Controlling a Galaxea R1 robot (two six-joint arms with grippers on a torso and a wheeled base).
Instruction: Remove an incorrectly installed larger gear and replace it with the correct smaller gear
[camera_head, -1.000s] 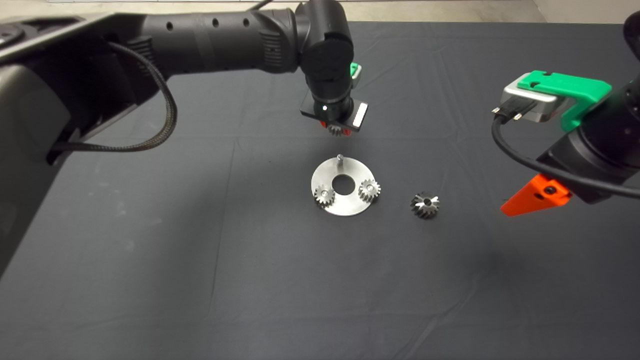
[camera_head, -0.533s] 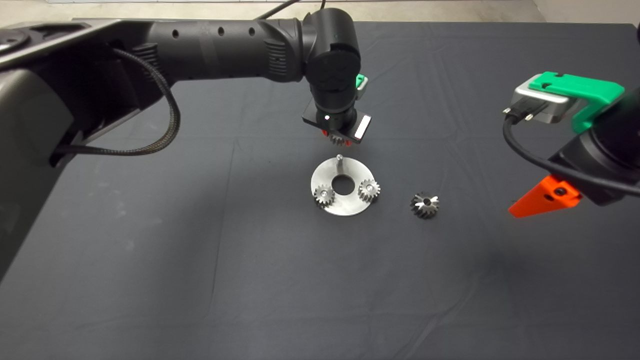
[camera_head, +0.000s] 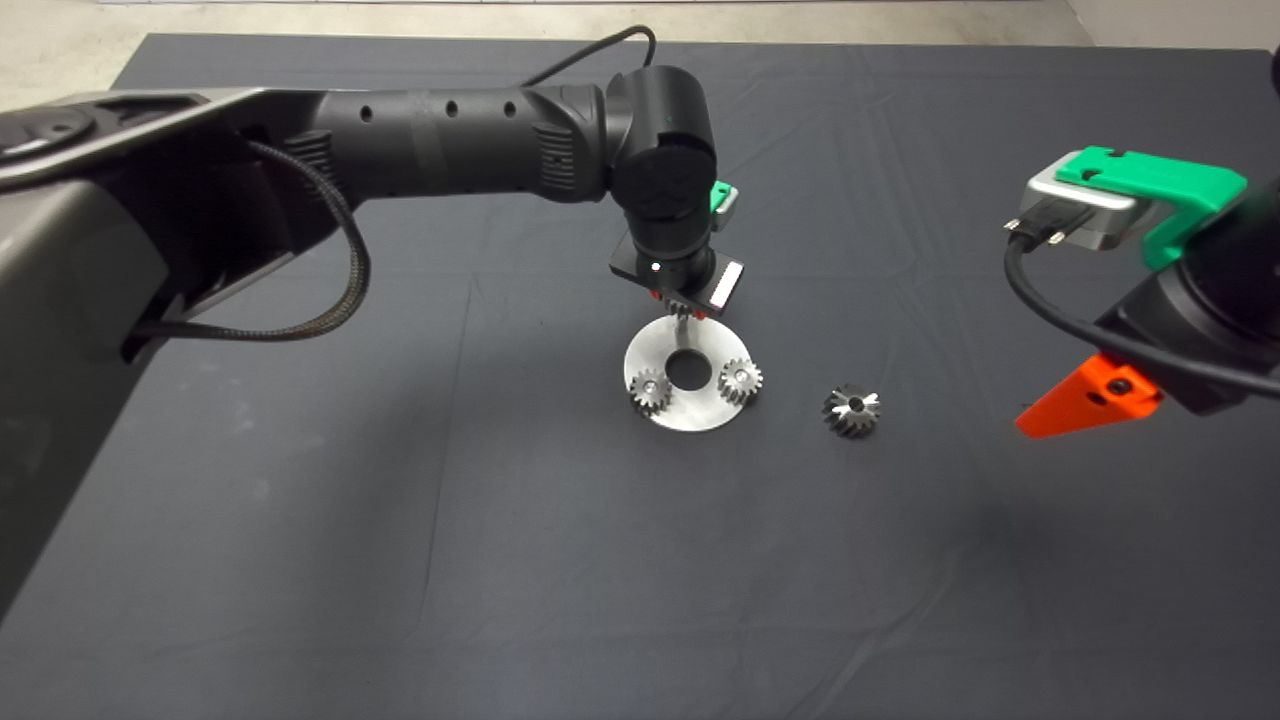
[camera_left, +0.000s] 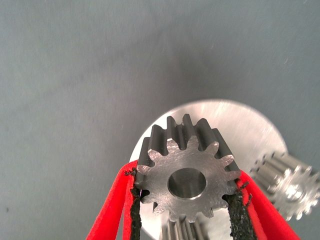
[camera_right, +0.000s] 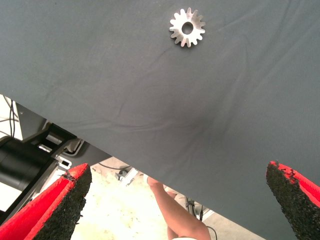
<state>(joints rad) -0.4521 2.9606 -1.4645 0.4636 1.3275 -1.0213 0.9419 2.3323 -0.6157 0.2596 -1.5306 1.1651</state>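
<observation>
My left gripper (camera_head: 683, 300) is shut on a smaller gear (camera_left: 187, 175), which it holds by its toothed sides. It hangs just above the bare upright pin (camera_head: 681, 328) at the far edge of the round steel disc (camera_head: 700, 412). Two more smaller gears (camera_head: 650, 390) (camera_head: 740, 380) sit on the disc's near pins. One of them also shows in the left wrist view (camera_left: 289, 184). The larger gear (camera_head: 852, 410) lies on the mat to the right of the disc, and also shows in the right wrist view (camera_right: 187, 27). My right gripper (camera_head: 1085, 397) hovers open and empty at the right.
The disc has a round centre hole (camera_head: 688, 371). The dark mat (camera_head: 400, 500) covers the table. In the right wrist view a person's leg (camera_right: 175, 215) and floor equipment show beyond the mat's edge.
My left gripper has come down and nearer with the smaller gear, from behind the disc to just over its bare pin. The right arm shifted slightly right.
</observation>
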